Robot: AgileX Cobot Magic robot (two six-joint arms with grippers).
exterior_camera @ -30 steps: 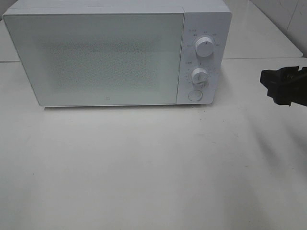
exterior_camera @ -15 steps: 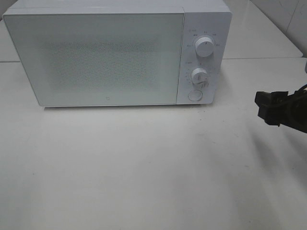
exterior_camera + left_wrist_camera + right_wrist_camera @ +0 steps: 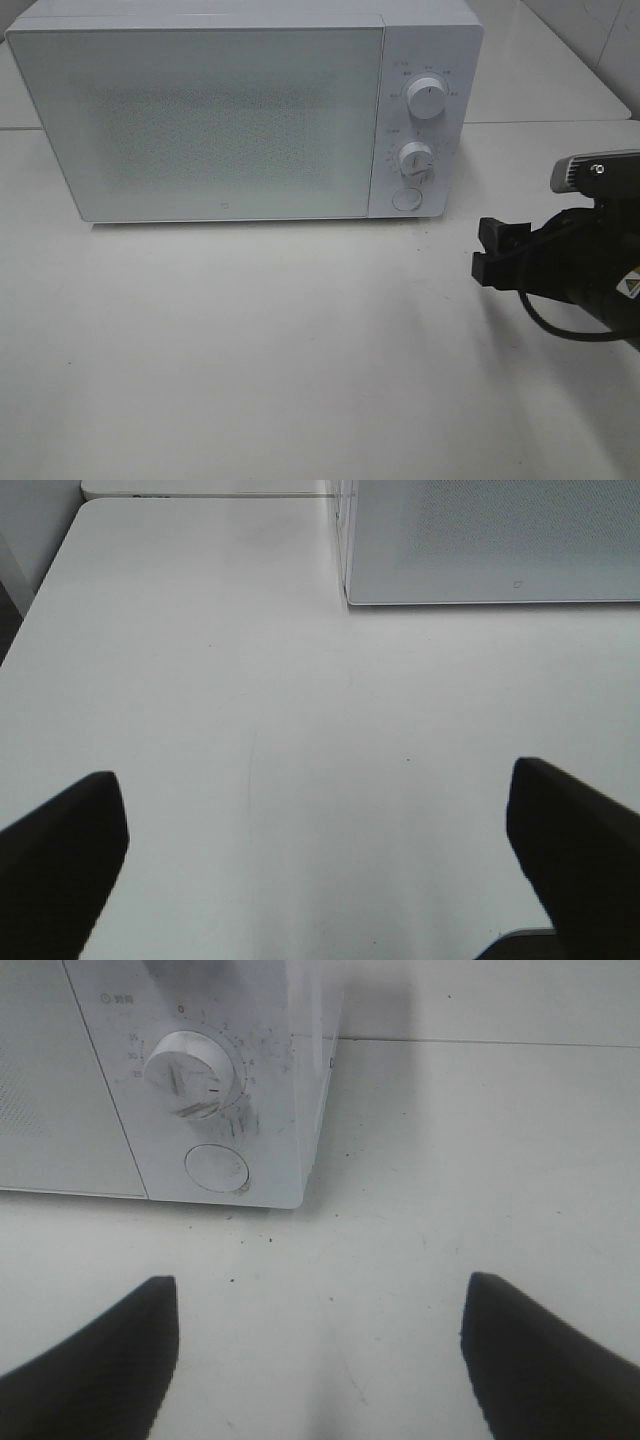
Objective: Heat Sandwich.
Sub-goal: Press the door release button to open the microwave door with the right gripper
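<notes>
The sandwich is out of view in every frame. A white microwave (image 3: 200, 120) stands at the back of the table with its door shut; its corner also shows in the left wrist view (image 3: 490, 540). My right gripper (image 3: 486, 250) hovers open and empty to the right of the microwave, in front of its control panel. From the right wrist, the open gripper (image 3: 318, 1360) faces the lower dial (image 3: 190, 1075) and the round button (image 3: 216, 1168). My left gripper (image 3: 318, 865) is open over bare table, with nothing between its fingers, and is outside the exterior high view.
The control panel carries an upper dial (image 3: 427, 98), a lower dial (image 3: 415, 158) and a round button (image 3: 405, 198). The white table (image 3: 250, 350) spreads in front of the microwave. A seam (image 3: 480, 1042) runs across the table to the right of the microwave.
My right arm has come further into view, moving left and toward the table's front, from beside the panel to a spot in front of it. The microwave has not changed.
</notes>
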